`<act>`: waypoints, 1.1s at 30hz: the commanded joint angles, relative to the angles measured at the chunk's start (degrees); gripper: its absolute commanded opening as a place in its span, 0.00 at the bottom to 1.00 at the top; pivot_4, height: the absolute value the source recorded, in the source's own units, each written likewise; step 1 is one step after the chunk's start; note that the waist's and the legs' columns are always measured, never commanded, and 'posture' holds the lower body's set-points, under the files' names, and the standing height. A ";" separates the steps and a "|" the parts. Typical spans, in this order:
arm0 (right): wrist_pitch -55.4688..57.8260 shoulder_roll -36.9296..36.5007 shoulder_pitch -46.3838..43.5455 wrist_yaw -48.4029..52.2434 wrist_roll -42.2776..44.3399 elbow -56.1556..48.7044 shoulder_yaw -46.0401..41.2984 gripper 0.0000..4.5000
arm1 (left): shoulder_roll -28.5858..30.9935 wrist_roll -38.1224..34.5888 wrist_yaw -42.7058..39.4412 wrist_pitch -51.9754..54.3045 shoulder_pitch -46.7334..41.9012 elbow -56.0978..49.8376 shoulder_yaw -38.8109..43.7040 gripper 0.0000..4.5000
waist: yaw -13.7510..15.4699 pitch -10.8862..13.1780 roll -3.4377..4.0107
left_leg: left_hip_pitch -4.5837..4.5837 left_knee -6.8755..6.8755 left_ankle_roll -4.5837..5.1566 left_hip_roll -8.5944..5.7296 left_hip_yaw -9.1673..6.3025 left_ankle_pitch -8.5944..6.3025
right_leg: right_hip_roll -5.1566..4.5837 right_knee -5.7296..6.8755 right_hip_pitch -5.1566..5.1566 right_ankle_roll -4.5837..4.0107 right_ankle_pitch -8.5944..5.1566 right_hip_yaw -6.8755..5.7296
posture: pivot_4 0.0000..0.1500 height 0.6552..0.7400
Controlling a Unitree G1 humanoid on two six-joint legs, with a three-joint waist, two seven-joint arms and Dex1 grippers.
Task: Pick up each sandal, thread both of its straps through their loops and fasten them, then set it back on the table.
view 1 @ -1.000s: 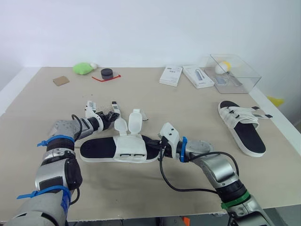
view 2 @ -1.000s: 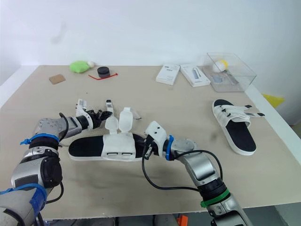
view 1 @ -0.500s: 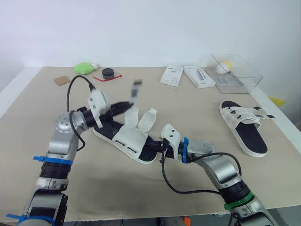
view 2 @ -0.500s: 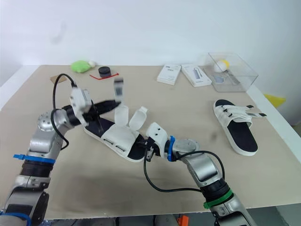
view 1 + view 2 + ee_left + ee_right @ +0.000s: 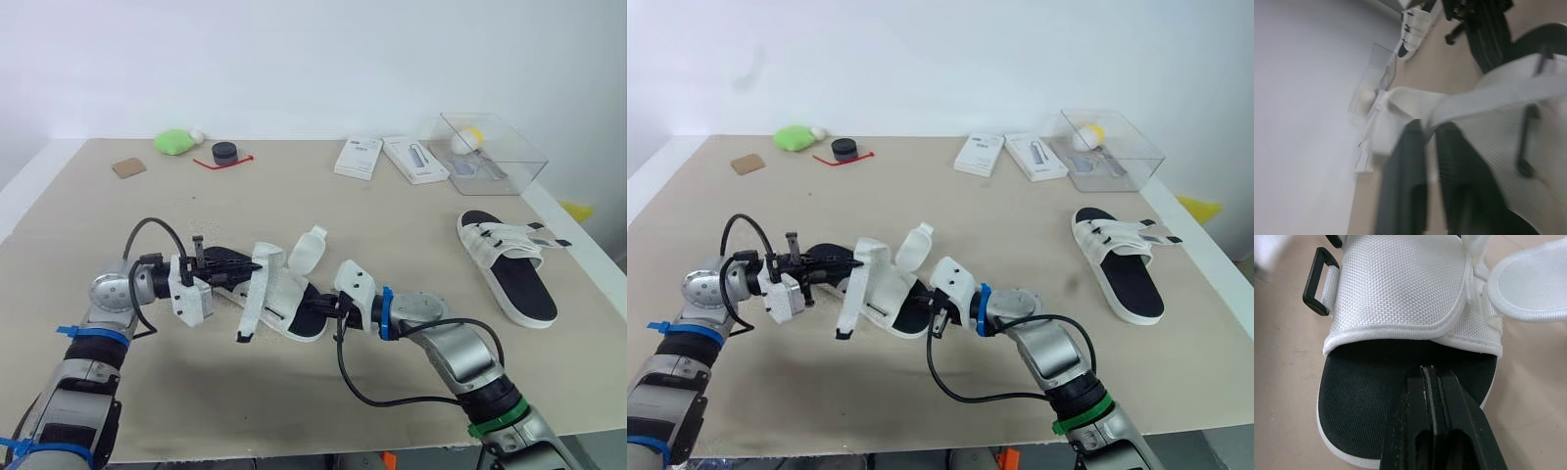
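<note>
At the tips of the left gripper [image 5: 249, 262], nearly closed, one white strap [image 5: 257, 302] is pinched and hangs down beside the open sandal [image 5: 294, 299]. Its long axis runs from these fingers to the right gripper [image 5: 326, 305], which is closed, its tips resting on the black insole. A black loop [image 5: 1319, 281] sits ahead of the right fingers. The second sandal [image 5: 507, 264] lies well apart beyond them.

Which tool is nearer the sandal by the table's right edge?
Right. The right tool sits at the toe of the centre sandal, on the side toward the right-edge sandal; the left tool holds a strap farther left.
</note>
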 commanded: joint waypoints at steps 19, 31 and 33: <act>2.06 0.69 -0.33 -0.21 -0.54 -0.98 0.19 0.00 | 1.54 -9.58 6.53 41.59 -1.79 -1.07 4.01 0.99 | -0.22 0.04 0.08 | 0.09 0.01 0.08 0.03 -0.02 0.04 | 0.07 0.09 -0.01 -0.02 -0.02 -0.01 | 1.00 1.00; 3.98 0.55 -1.39 -0.77 -0.29 -1.17 -1.30 0.00 | 2.13 -6.12 -1.44 50.13 5.99 -16.31 1.19 0.99 | -0.25 0.05 0.09 | 0.06 -0.02 0.17 0.05 -0.03 -0.01 | 0.10 0.09 -0.03 -0.11 -0.07 0.00 | 1.00 1.00; 3.48 0.64 -2.56 -0.99 -0.59 0.27 -1.73 0.00 | 3.06 -5.83 -2.36 50.76 7.13 -17.72 1.55 0.99 | -0.25 0.06 0.09 | 0.05 -0.02 0.17 0.05 -0.03 -0.01 | 0.09 0.09 -0.06 -0.11 -0.07 0.00 | 1.00 1.00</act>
